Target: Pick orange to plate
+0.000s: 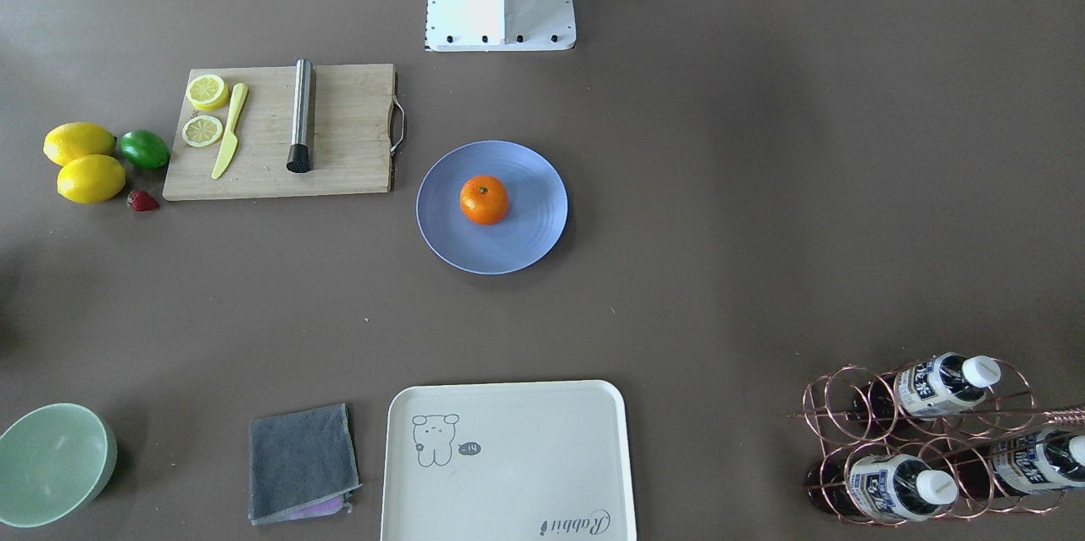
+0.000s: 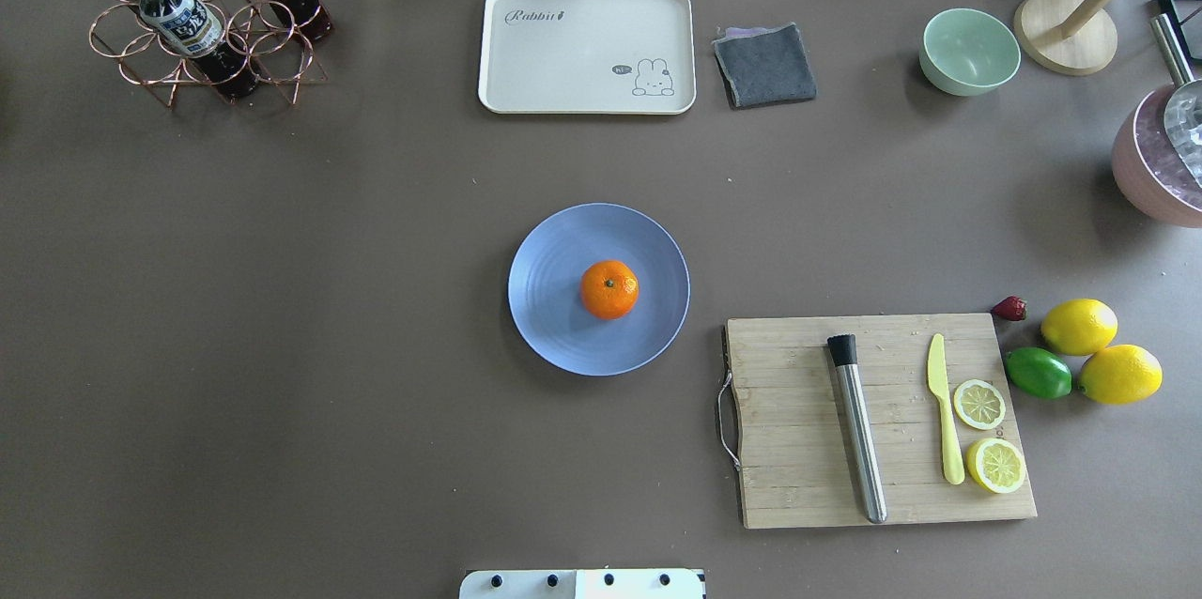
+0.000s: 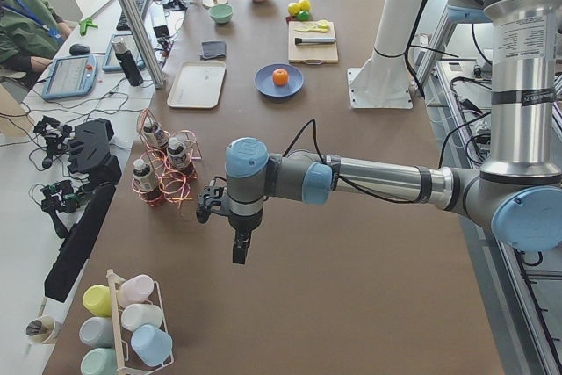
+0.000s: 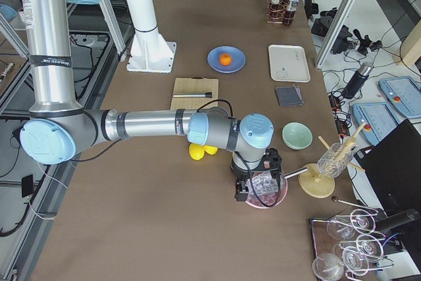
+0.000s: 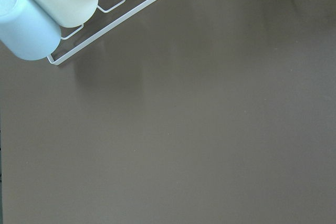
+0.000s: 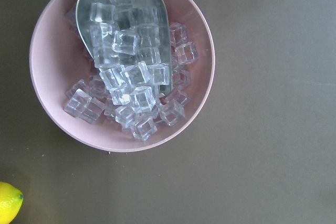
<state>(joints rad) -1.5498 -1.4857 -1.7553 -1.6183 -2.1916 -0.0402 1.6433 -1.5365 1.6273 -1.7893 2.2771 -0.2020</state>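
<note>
Since the orange rests on the blue plate, close to its middle with the stem dot facing up, the task looks finished as far as these views show. The fruit touches the plate only, clear of the rim, and nothing leans on it. I judge that no carrying or placing is left; at most the arms have to be parked. The plate itself lies near the middle of the table, just left of the cutting board in the overhead view, with the lemons and the lime farther right.

Neither arm is near the orange. The left gripper hangs above bare table toward the left end, beyond the bottle rack, and its wrist camera sees only brown tabletop and a corner of a cup rack. The right gripper hangs at the right end over a pink bowl of ice cubes, which fills the upper left of its wrist view. So the orange lies well apart from both, roughly between them along the table.

The grippers appear in the side views alone, and no finger shows in either wrist view, so I cannot tell how far either one is spread. The orange, at least, is in neither.
</note>
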